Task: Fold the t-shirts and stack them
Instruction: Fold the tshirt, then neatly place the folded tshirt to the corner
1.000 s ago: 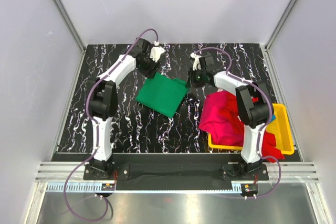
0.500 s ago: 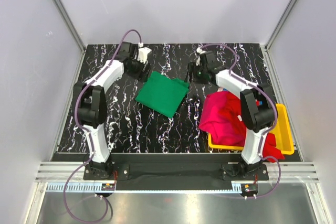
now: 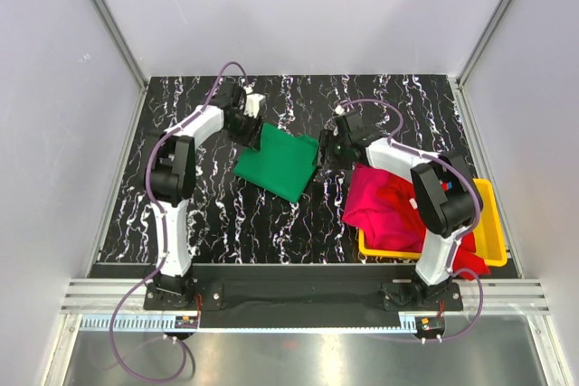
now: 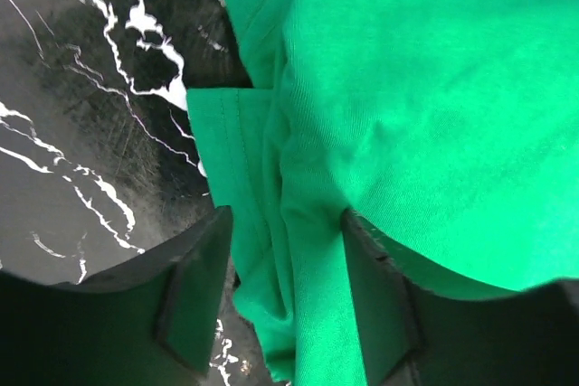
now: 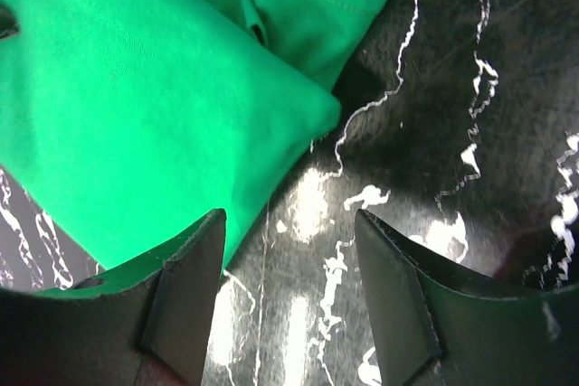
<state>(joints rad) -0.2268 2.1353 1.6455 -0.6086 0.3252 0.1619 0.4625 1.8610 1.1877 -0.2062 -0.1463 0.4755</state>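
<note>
From above, the green t-shirt [image 3: 279,164] lies folded into a flat, rough square, set cornerwise on the black, white-veined marble-look table [image 3: 226,214], between the two arms. The left gripper [image 3: 248,120] sits at its far left corner and the right gripper [image 3: 327,153] at its right corner. To the right, a soft crumpled heap of red and pink shirts [image 3: 384,201] spills from the yellow plastic tray [image 3: 488,214] onto the table.

In the left wrist view the matte black fingers [image 4: 190,305] of the left gripper [image 4: 285,219] stand partly apart. A ridge of smooth knit green cloth [image 4: 434,115] fills the gap between them (a stitched hem runs along the layer underneath). Whether they actually pinch it I cannot tell. The glossy table [image 4: 81,133] shows to the left.

In the right wrist view the right gripper [image 5: 289,223] stands wide, its blunt fingers [image 5: 398,314] spanning bare table [image 5: 452,133]. One finger overlaps the shirt's edge. The shirt [image 5: 127,106] fills the upper left, its folded corner rounded and a hemmed sleeve poking out beyond it.
</note>
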